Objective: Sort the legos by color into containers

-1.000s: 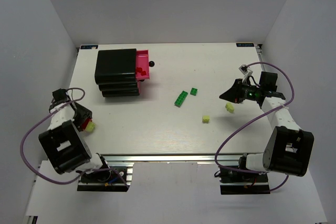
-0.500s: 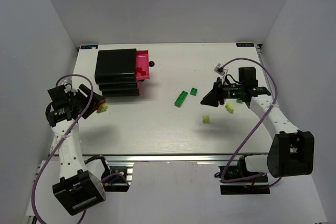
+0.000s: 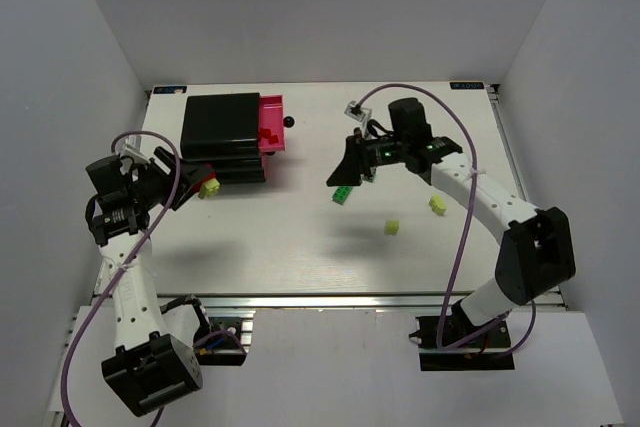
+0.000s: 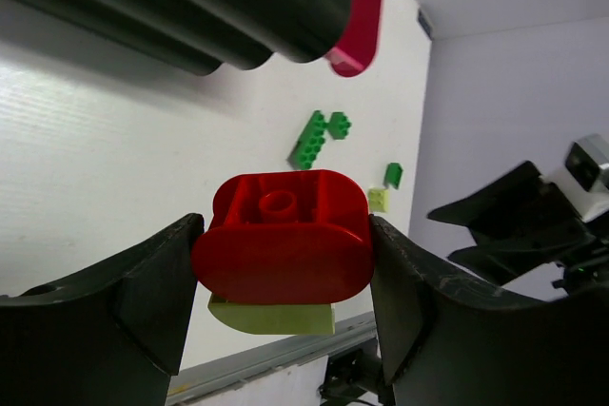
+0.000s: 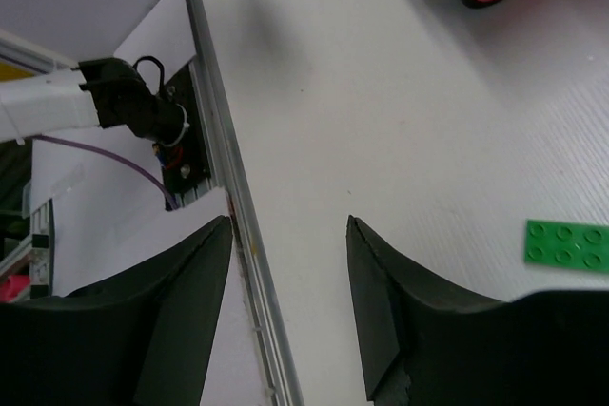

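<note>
My left gripper point(image 3: 203, 187) is shut on a red lego point(image 4: 283, 235) that has a pale yellow lego point(image 4: 271, 316) stuck under it. It hovers just off the lower left corner of the black cabinet point(image 3: 222, 137). The cabinet's top pink drawer point(image 3: 271, 125) is pulled out and holds red legos point(image 3: 268, 135). My right gripper point(image 3: 345, 169) stands open with nothing between its fingers. It is directly above the long green lego point(image 3: 343, 193), seen also in the right wrist view point(image 5: 566, 244). A small green lego point(image 4: 338, 125) lies beside the strip. Two pale yellow legos point(image 3: 392, 227) point(image 3: 437, 205) lie to the right.
The drawer's black knob point(image 3: 289, 122) sticks out toward the table's middle. The lower drawers are pushed in. White walls enclose the table on three sides. The aluminium rail point(image 3: 300, 302) runs along the near edge.
My right arm swung left from the yellow lego to above the green ones, its jaws opening. My left gripper carried the red and yellow legos up toward the cabinet.
</note>
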Motion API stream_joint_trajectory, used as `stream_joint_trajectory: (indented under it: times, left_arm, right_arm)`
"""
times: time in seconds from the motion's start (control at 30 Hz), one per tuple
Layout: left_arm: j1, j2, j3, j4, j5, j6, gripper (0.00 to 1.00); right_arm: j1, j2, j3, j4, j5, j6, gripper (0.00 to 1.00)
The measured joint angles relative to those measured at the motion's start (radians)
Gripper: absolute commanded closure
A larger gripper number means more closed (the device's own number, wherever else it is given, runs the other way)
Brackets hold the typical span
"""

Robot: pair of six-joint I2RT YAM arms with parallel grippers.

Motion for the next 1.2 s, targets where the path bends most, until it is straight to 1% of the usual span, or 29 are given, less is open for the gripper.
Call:
stream_joint_trajectory:
  times: [0.17, 0.33, 0.47, 0.57, 0.6, 0.67, 0.7, 0.77, 0.8, 0.83, 0.93, 1.0, 1.1, 1.2]
  left_arm:
    - [-0.002, -0.018, 0.024, 0.103, 0.029, -0.092, 0.99]
    - [-0.027, -0.042, 0.024, 0.288, 0.018, -0.219, 0.99]
    - [-0.089, -0.005, 0.048, 0.373, -0.011, -0.275, 0.99]
    - [-0.17, 0.062, 0.093, 0.407, -0.055, -0.289, 0.99]
    - [-0.202, 0.083, 0.107, 0.413, -0.076, -0.289, 0.99]
    - [-0.287, 0.134, 0.135, 0.419, -0.126, -0.286, 1.0]
    - [-0.328, 0.159, 0.15, 0.418, -0.151, -0.283, 1.0]
    - [-0.414, 0.217, 0.185, 0.407, -0.209, -0.271, 1.0]
    - [-0.46, 0.246, 0.201, 0.395, -0.247, -0.264, 1.0]
    - [-0.505, 0.272, 0.22, 0.378, -0.295, -0.259, 1.0]
    - [-0.608, 0.335, 0.275, 0.325, -0.418, -0.248, 1.0]
    - [-0.667, 0.374, 0.328, 0.277, -0.507, -0.246, 1.0]
    - [-0.747, 0.425, 0.399, 0.235, -0.64, -0.259, 1.0]
    - [-0.809, 0.457, 0.43, 0.216, -0.745, -0.282, 1.0]
  right_arm:
    - [0.103, 0.074, 0.105, 0.034, 0.067, 0.093, 0.41]
    - [0.148, 0.097, 0.185, 0.034, 0.14, 0.127, 0.4]
    - [0.15, 0.097, 0.216, 0.036, 0.193, 0.133, 0.38]
    - [0.153, 0.097, 0.224, 0.038, 0.224, 0.143, 0.38]
    - [0.156, 0.097, 0.226, 0.037, 0.23, 0.146, 0.33]
    - [0.166, 0.1, 0.245, 0.034, 0.241, 0.154, 0.32]
    - [0.172, 0.104, 0.259, 0.035, 0.244, 0.157, 0.28]
    - [0.184, 0.113, 0.292, 0.035, 0.256, 0.171, 0.27]
    - [0.19, 0.116, 0.308, 0.035, 0.264, 0.174, 0.26]
    - [0.196, 0.117, 0.319, 0.035, 0.275, 0.179, 0.23]
    - [0.209, 0.114, 0.327, 0.038, 0.323, 0.195, 0.18]
    - [0.218, 0.106, 0.308, 0.055, 0.373, 0.203, 0.17]
    - [0.228, 0.066, 0.233, 0.099, 0.442, 0.222, 0.17]
    - [0.236, 0.033, 0.176, 0.129, 0.499, 0.241, 0.18]
